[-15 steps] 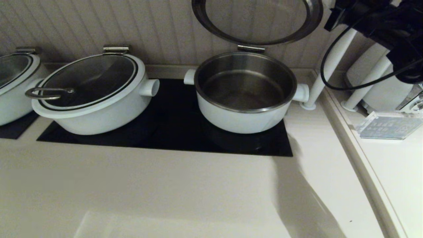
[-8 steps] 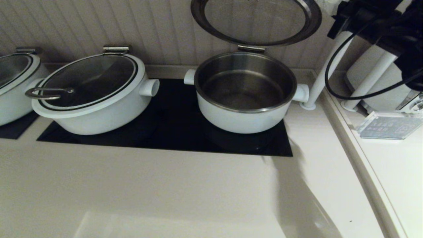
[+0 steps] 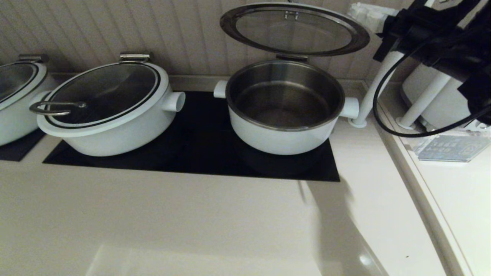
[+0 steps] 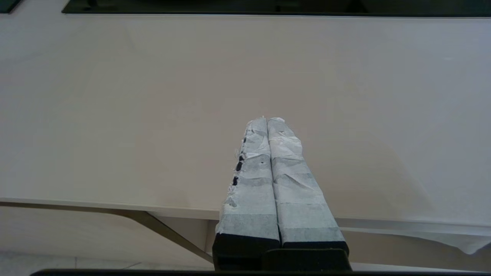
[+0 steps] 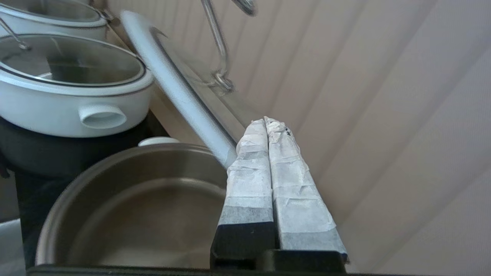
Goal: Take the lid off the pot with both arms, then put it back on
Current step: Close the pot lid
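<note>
The deep white pot (image 3: 284,103) stands open on the black cooktop (image 3: 199,157); its steel inside also shows in the right wrist view (image 5: 134,214). The glass lid (image 3: 293,30) hangs tilted above the pot's back edge, hinged there. Its white rim (image 5: 172,84) and steel bar handle (image 5: 218,46) show in the right wrist view. My right gripper (image 5: 265,122) is shut and empty, its cloth-wrapped fingers against the lid's rim; its tip shows at the lid's right edge in the head view (image 3: 362,11). My left gripper (image 4: 267,120) is shut and empty, over the bare counter near its front edge.
A wider white pot (image 3: 103,111) with a loop-handled lid stands left of the deep pot, and another (image 3: 15,99) at the far left. White poles (image 3: 378,80), a white appliance (image 3: 437,103) and a clear sign (image 3: 452,147) are at the right. A panelled wall runs behind.
The lid has tilted down toward the pot from a steeper, more open angle. My right arm has moved down and left with it. The pot has not moved.
</note>
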Motion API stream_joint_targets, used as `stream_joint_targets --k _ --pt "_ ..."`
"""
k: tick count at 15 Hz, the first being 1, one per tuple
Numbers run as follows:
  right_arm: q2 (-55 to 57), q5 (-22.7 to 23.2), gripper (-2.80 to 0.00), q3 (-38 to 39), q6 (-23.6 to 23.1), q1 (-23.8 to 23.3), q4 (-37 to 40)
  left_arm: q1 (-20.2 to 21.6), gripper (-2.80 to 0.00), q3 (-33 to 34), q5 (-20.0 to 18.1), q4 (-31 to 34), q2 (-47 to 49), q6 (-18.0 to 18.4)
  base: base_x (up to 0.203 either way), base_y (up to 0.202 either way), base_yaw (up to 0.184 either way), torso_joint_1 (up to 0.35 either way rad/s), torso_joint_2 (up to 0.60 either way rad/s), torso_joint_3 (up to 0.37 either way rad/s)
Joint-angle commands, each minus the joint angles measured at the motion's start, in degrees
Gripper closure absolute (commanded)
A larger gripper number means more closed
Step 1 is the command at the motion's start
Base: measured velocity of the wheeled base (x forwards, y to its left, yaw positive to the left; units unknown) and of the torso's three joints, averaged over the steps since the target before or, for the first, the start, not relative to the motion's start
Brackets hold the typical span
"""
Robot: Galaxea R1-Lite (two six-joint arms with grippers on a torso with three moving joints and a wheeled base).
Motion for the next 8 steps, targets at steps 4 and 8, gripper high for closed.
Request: stream_joint_targets --k 4,8 --pt "-1.30 0.07 0.00 7.58 -0.33 1.64 -4.41 0.04 0.00 0.00 -0.01 -0.01 -0.02 -0.01 0.000 0.000 0.000 0.000 0.00 0.000" --pt "-1.29 -0.02 0.00 12.46 -0.38 2.00 -7.48 0.04 0.00 0.00 -0.01 -0.01 -0.02 -0.01 0.000 0.000 0.000 0.000 0.00 0.000"
